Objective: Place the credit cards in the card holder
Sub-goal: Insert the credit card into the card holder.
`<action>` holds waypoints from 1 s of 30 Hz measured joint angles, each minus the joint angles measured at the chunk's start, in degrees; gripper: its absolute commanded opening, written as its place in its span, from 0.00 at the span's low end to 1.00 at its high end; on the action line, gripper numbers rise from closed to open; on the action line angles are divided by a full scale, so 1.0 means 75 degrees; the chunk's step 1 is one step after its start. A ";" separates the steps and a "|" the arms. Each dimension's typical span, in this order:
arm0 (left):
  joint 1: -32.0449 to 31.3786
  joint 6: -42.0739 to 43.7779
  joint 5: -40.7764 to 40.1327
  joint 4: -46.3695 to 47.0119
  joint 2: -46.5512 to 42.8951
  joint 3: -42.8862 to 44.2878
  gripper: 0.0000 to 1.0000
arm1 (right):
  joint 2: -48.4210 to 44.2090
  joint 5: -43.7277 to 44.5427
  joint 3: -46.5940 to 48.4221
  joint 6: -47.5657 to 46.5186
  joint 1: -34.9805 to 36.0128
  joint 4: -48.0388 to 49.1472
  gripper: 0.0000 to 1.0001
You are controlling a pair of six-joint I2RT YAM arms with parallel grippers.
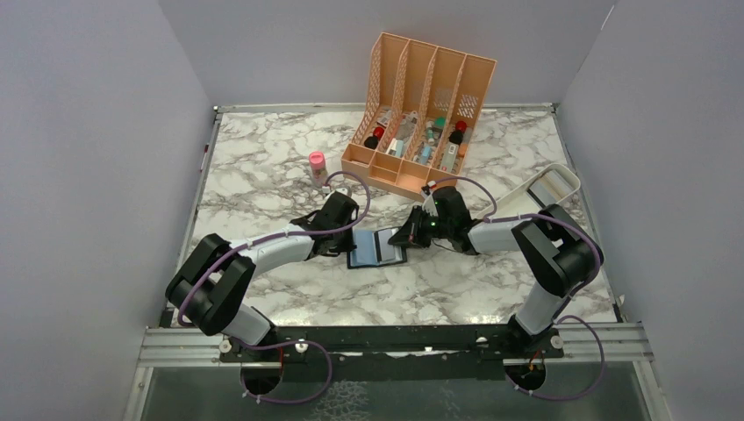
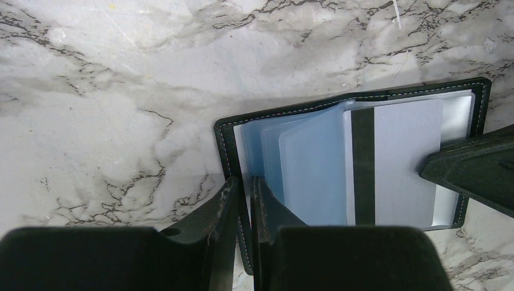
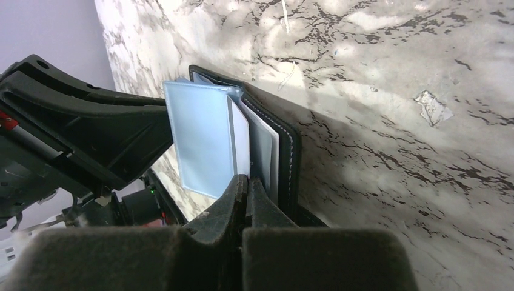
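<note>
The card holder (image 1: 377, 249) lies open on the marble between my two grippers, its bluish sleeves (image 2: 309, 176) fanned up. My left gripper (image 1: 347, 239) is shut on its black left cover edge (image 2: 245, 180). A pale credit card (image 2: 400, 163) with a black stripe lies over the right half of the holder. My right gripper (image 1: 411, 234) comes in from the right, and its dark fingers (image 2: 473, 170) sit at the card's right edge. In the right wrist view the jaws (image 3: 247, 179) are pressed together on the thin white card (image 3: 240, 142) inside the card holder (image 3: 286, 151).
An orange slotted organiser (image 1: 421, 114) with small bottles stands at the back. A white oblong tray (image 1: 554, 186) sits at the right, behind the right arm. A small pink-capped bottle (image 1: 317, 165) stands behind the left gripper. Grey walls close in both sides.
</note>
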 measured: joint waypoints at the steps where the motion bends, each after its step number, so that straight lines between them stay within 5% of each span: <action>1: 0.0000 0.0000 0.0000 0.0000 0.0000 0.0000 0.17 | 0.0000 0.0000 0.0000 0.0044 0.0000 0.0023 0.01; 30: 0.0000 -0.0003 0.0009 0.0277 0.0052 -0.0052 0.17 | 0.0367 0.0006 -0.0323 0.0440 0.0009 0.0804 0.01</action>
